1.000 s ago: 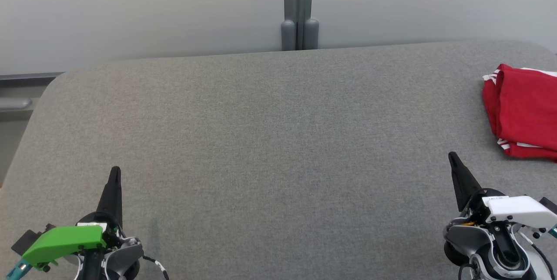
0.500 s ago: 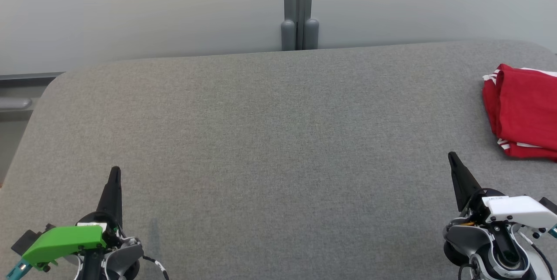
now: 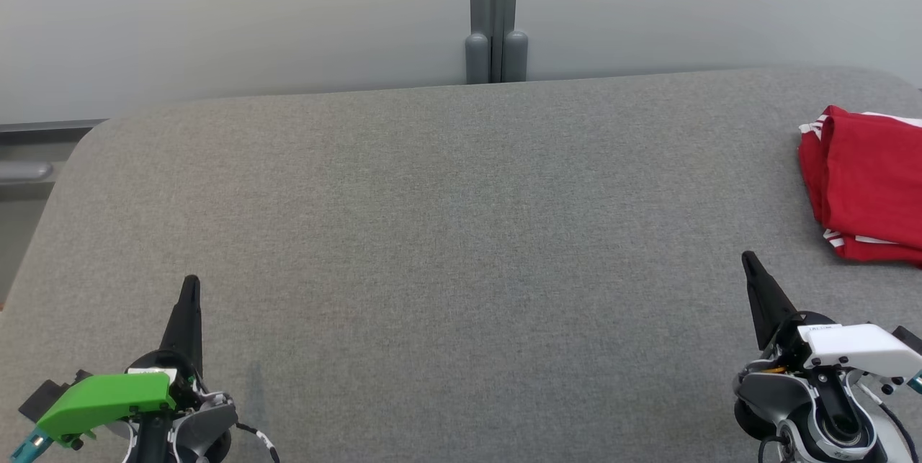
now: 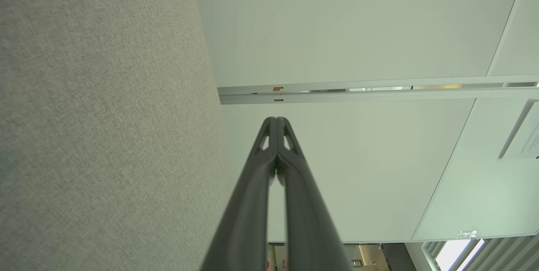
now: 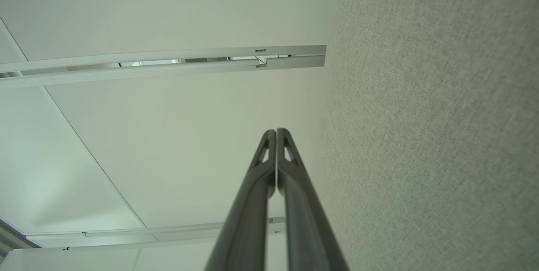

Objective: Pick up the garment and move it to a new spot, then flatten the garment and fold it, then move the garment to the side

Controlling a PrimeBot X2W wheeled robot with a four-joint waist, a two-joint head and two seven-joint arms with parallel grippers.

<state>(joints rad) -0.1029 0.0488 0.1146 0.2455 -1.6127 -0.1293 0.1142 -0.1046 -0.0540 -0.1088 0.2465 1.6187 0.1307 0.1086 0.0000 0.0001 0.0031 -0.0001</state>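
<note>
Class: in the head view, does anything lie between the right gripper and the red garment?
Nothing visible does. Bare grey table lies between the shut right gripper and the red garment beyond it, to its right.

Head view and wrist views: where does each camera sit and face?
Head view: on the head, facing forward and down at the table, red garment at its right; left pincer and right pincer, shut, at the bottom corners.
Left wrist view: on the left wrist, looking along its shut pincer toward the wall.
Right wrist view: the same from the right wrist.
Both wrist views share table and wall.
</note>
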